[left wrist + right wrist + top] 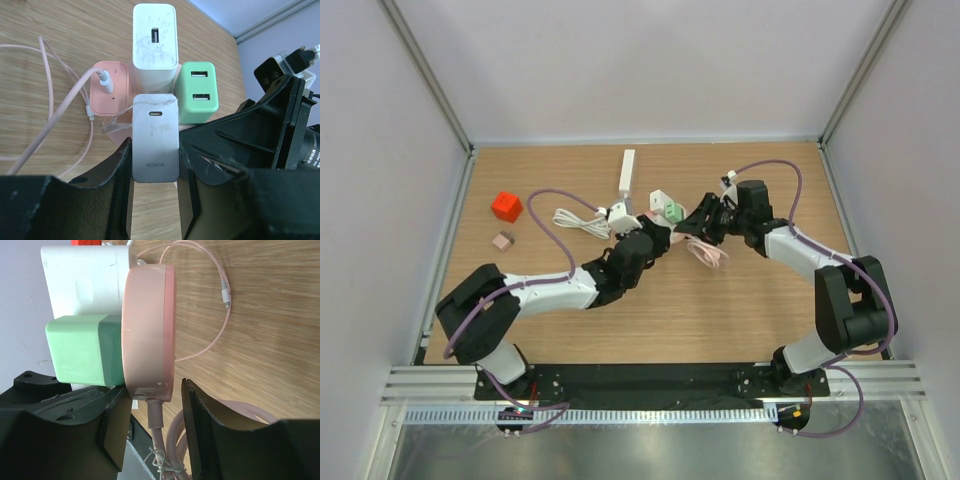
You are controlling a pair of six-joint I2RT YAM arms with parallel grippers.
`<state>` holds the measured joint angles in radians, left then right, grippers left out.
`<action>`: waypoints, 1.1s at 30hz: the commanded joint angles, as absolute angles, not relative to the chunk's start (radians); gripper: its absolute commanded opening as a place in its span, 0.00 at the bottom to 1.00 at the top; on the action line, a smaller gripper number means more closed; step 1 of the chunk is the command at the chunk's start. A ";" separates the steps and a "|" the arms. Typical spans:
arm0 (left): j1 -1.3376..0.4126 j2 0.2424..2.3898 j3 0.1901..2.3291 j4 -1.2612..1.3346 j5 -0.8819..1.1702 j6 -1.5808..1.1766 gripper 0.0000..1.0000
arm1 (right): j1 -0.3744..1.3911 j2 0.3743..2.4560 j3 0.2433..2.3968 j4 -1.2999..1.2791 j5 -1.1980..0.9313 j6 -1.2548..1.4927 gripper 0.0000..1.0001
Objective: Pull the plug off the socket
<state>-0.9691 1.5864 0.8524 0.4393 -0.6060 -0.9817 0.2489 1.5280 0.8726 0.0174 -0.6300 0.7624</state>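
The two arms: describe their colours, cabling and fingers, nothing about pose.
The left arm and the right arm both have white tube-like links between bulky black joints. A purple cable loops loosely along each arm. A small white camera box sits at each wrist. The left gripper and the right gripper each end in two flat, matte black fingers on angular black bodies.

Item: grey charger (155, 145), left of green charger (198, 93). "HONOR" printed nr its lower end. Other txt illegible.
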 commanded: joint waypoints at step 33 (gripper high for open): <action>-1.051 1.525 0.971 0.575 -0.681 -1.187 0.00 | 0.250 1.411 0.851 0.037 -0.043 0.381 0.01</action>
